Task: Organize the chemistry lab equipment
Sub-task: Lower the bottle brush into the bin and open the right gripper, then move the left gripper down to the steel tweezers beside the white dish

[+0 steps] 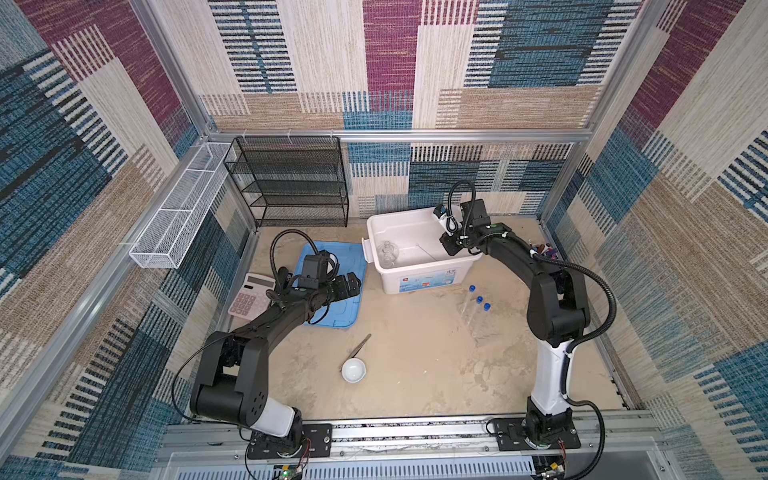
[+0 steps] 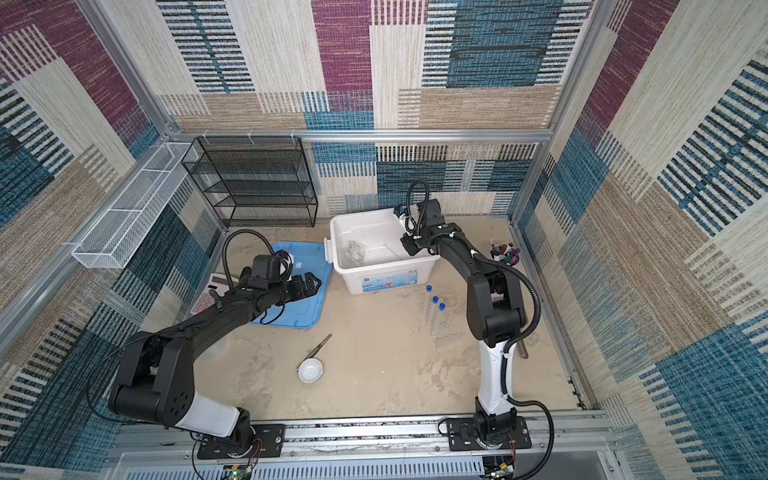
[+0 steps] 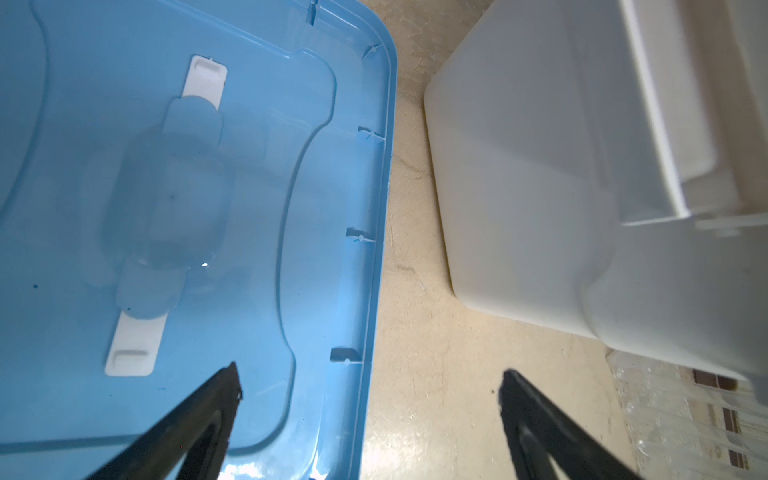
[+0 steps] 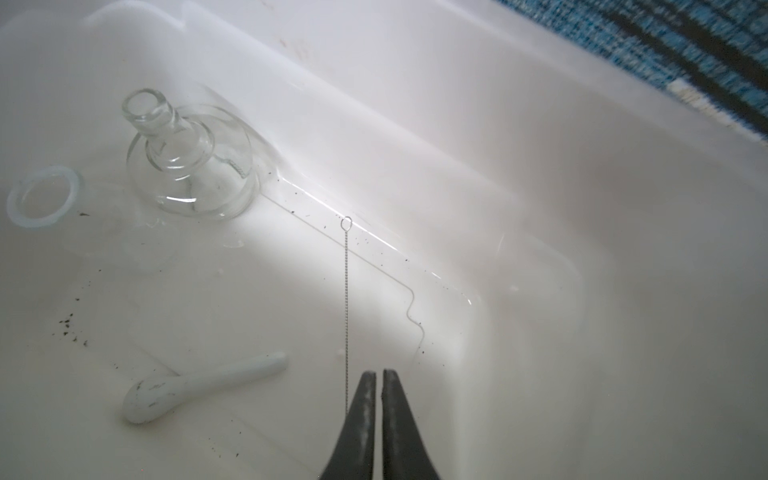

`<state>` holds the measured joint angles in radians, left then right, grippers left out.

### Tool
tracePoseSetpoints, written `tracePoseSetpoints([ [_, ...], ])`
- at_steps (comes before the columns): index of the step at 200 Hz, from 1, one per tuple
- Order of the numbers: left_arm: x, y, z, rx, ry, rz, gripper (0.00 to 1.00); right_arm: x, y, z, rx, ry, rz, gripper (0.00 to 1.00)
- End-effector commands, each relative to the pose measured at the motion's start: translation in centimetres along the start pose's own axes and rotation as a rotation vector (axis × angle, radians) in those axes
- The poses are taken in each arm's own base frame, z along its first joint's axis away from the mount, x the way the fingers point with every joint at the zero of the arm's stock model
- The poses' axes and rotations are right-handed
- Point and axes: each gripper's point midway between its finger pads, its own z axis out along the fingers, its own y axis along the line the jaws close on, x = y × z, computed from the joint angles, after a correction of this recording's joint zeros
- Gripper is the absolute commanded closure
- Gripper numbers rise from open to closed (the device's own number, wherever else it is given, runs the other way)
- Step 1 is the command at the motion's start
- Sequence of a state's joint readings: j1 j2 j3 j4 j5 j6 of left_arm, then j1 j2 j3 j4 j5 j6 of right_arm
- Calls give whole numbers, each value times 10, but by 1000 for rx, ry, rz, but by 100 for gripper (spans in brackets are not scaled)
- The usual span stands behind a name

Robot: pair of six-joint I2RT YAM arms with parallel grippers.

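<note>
My right gripper (image 4: 379, 374) hangs shut inside the white bin (image 1: 419, 274), with nothing showing between its fingertips. The thin wire brush (image 4: 346, 299) lies on the bin floor and runs in beside one finger. A clear flask (image 4: 189, 162) and a clear beaker (image 4: 41, 201) sit deeper in the bin. A white pestle (image 4: 199, 384) lies nearby. Three blue-capped test tubes (image 1: 478, 309) lie on the table in front of the bin. Metal tweezers (image 1: 359, 345) touch the white dish (image 1: 353, 370) near the middle. My left gripper (image 3: 370, 374) stands open and empty over the blue lid's (image 3: 124, 208) edge.
A pink calculator (image 1: 249, 297) lies left of the blue lid. A black mesh shelf (image 1: 291, 183) stands at the back and a white wire basket (image 1: 178, 216) hangs on the left wall. A cup of pens (image 1: 544, 250) and a brown scoop (image 2: 523, 349) sit behind the right arm.
</note>
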<state>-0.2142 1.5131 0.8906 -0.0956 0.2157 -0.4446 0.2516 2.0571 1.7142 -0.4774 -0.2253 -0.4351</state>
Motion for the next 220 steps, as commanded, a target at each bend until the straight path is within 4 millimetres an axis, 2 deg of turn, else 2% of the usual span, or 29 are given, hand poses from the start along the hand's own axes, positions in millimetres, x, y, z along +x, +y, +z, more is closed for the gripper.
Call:
tracePoseSetpoints([
  [1, -4, -3, 0, 7, -5, 16, 1, 15, 3, 5, -16, 58, 14, 89],
  [53, -2, -2, -2, -1, 3, 22, 1, 17, 2, 10, -13, 67, 35, 87],
  [91, 3, -7, -6, -5, 15, 82, 1, 6, 4, 5, -22, 25, 73, 75],
  [105, 8, -11, -7, -10, 34, 122, 2, 3, 2, 4, -16, 9, 90, 63],
  [124, 19, -12, -8, -33, 79, 175, 5, -4, -1, 0, -7, -14, 109, 45],
  [138, 28, -11, -9, -51, 109, 209, 8, -11, -2, -3, -3, -40, 121, 37],
  [159, 43, -10, -10, -76, 156, 253, 11, -23, -5, -10, 9, -82, 142, 30],
  [220, 87, -12, -10, -127, 301, 344, 23, -49, -16, -35, 32, -198, 249, 22],
])
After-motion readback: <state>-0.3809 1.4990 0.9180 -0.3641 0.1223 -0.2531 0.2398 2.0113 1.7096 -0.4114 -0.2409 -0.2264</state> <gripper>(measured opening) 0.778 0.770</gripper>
